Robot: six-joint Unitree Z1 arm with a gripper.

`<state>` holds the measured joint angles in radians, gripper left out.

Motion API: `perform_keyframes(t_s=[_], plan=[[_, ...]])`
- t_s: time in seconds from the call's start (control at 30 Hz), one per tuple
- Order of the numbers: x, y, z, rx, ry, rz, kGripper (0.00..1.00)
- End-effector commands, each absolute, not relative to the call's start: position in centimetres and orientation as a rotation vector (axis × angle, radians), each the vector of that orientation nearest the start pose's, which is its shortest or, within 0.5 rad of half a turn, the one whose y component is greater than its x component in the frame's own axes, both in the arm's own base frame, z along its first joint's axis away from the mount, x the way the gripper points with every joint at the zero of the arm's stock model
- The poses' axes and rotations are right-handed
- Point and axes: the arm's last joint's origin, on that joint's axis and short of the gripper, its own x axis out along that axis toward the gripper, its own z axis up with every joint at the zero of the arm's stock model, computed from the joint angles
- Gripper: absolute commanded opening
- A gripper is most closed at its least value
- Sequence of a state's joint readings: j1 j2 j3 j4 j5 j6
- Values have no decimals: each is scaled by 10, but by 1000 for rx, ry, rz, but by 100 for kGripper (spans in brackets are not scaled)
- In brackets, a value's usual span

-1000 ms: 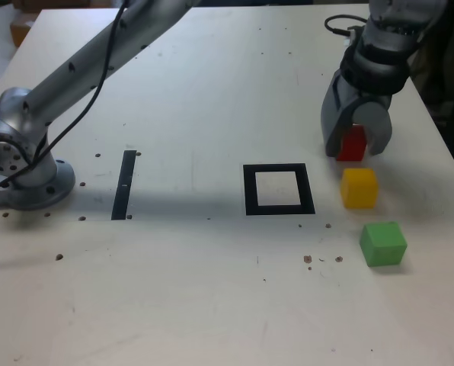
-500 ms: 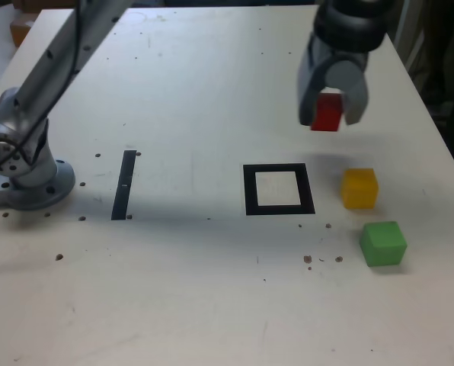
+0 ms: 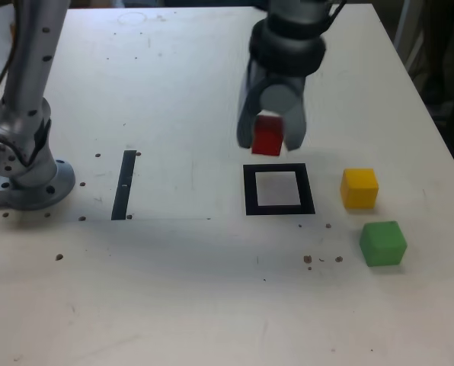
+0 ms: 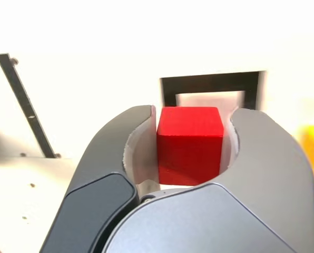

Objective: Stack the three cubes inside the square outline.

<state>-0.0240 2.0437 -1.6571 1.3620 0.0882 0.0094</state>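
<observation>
While my wrist view shows my jaws clenched on the red cube (image 4: 189,145) before the square outline (image 4: 212,87), only the exterior view shows the whole green cube (image 3: 382,243).

White speckled table (image 3: 174,290), dark surroundings beyond its far edge

The claw (image 4: 191,145) hides the square outline's (image 4: 215,84) near side, seemingly.

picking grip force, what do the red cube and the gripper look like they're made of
Small red solid-coloured cube: matte, even colour, crisp edges, no grain or shine; probably painted wood or dense foam, I cannot tell which.
Grey curved gripper: smooth, semi-gloss grey shells with pale inner pads; looks like moulded plastic, though painted metal is possible.
</observation>
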Motion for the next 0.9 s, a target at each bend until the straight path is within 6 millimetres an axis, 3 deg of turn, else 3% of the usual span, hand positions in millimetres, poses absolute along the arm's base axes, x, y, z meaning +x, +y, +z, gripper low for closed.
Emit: perform_keyframes(t_s=[0.0, 0.27, 0.87], plan=[[352, -10, 257, 98, 1755, 24, 14], [351, -19, 242, 78, 1720, 5, 14], [360, -19, 225, 80, 1673, 73, 16]])
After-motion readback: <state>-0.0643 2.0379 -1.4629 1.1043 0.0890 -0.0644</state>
